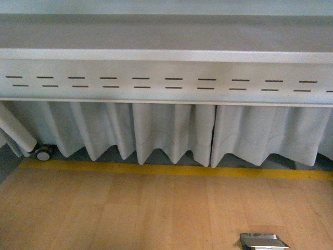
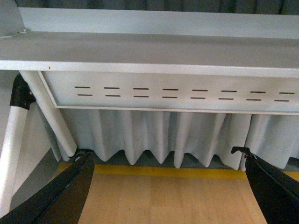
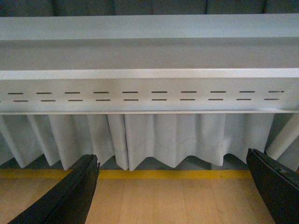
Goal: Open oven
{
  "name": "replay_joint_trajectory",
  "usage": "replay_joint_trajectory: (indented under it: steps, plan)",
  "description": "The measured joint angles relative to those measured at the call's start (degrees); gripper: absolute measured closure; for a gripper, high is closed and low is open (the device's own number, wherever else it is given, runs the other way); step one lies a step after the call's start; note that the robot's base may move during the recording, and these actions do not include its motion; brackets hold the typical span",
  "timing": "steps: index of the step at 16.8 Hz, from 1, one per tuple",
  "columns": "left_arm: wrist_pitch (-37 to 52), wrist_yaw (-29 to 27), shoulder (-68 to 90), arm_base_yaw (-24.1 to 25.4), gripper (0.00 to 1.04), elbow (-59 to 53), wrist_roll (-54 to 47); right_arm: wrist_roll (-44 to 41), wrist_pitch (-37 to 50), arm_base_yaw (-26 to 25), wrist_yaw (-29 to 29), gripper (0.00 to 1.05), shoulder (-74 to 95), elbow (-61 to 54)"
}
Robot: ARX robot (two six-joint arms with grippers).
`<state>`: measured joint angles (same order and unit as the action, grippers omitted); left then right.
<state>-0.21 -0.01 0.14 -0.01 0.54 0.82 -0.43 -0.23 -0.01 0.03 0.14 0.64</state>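
While the front view gives you a grey slotted panel [image 1: 166, 78] across the upper frame, a pleated white curtain [image 1: 171, 133] under it and a yellow stripe [image 1: 171, 170] edging the wooden surface [image 1: 130, 213], you cannot tell where the oven is. In the left wrist view, your left hand [image 2: 162, 154] has its black fingers [image 2: 70, 191] spread wide at the lower corners, gripping nothing. In the right wrist view, the right hand [image 3: 173, 156] is spread just as wide.

Pleated curtain [image 1: 171, 130] hangs beneath slotted panel [image 1: 166, 70] (yellow stripe [image 1: 171, 170] below).
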Motion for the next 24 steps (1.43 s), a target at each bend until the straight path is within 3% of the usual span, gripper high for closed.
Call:
replay_joint_trajectory:
  steps: [24]
  plan:
    - [0.0, 0.0, 0.0, 0.0, 0.07, 0.0, 0.0, 0.0, 0.0, 0.0, 0.0, 0.07, 0.0, 0.0]
